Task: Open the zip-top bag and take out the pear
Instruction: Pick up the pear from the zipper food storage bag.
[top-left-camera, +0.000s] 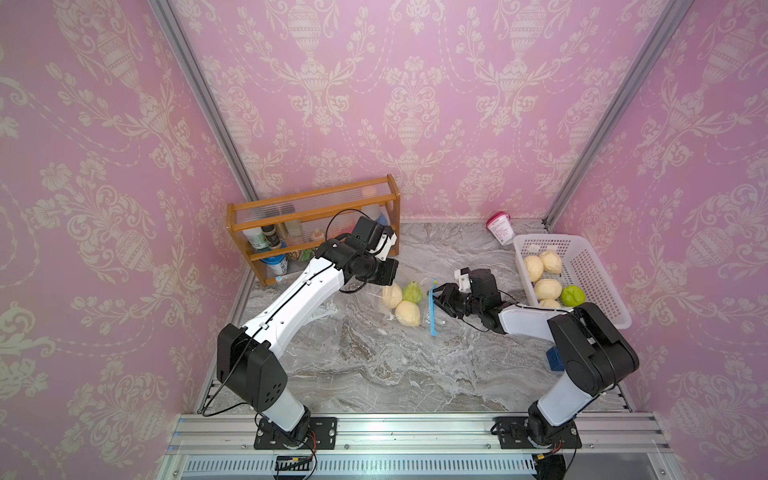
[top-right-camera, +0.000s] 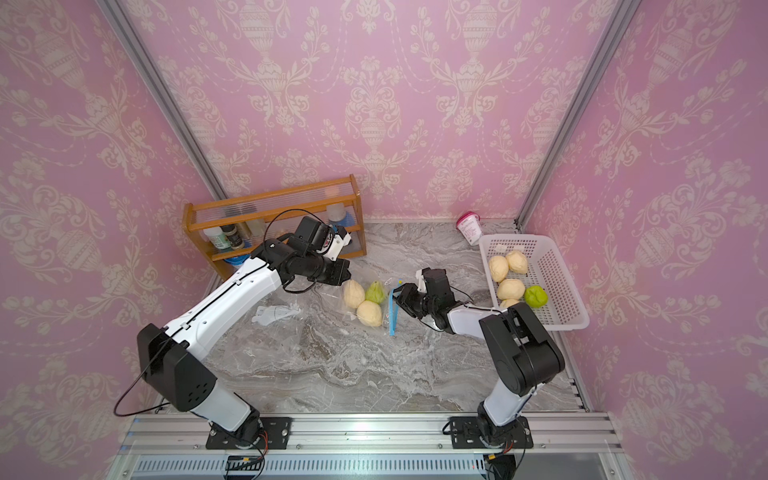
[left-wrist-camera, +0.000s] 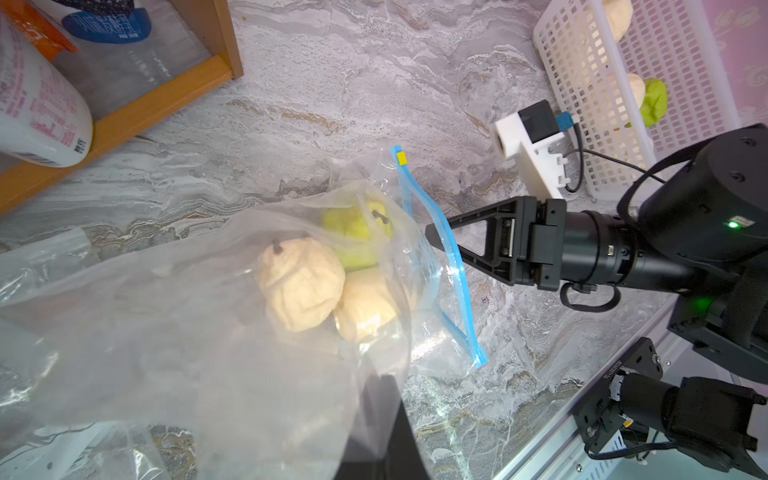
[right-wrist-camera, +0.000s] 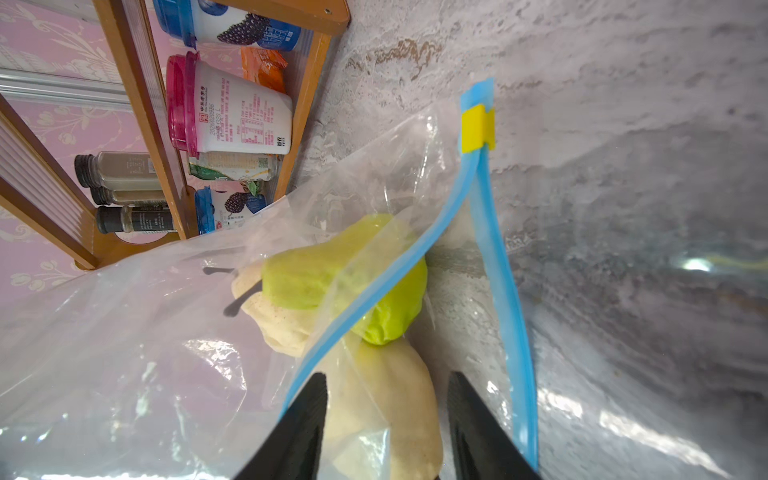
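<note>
Jaws of the right gripper (left-wrist-camera: 444, 243) stand well apart with nothing between them. They are pushed in at the mouth of the bag (left-wrist-camera: 187, 324). From the right wrist view, one half of the blue zip strip (right-wrist-camera: 498, 270) runs past the outside of one finger, and the other half crosses over the tip of the other. The yellow slider (right-wrist-camera: 478, 126) sits at the far end of the strip, so the mouth gapes open.

Over on the other side, the left gripper (left-wrist-camera: 384, 399) is pinched shut. The clear plastic of the bag's closed end is gathered up around it and lifted off the table (top-left-camera: 415, 374).

Inside the bag, a green pear (top-left-camera: 412, 291) lies nearest the opening. It touches two pale pears (top-left-camera: 392, 295), and all three are bunched together about mid-table. In the right wrist view the green pear sits just beyond the open fingertips, partly behind the zip strip.

A white basket (top-left-camera: 623, 320) off to the right holds more fruit, pale ones and one green. A wooden rack (top-left-camera: 311, 199) of jars stands at the back left, and a pink-lidded tub (top-left-camera: 500, 226) sits by the back wall near the basket.
</note>
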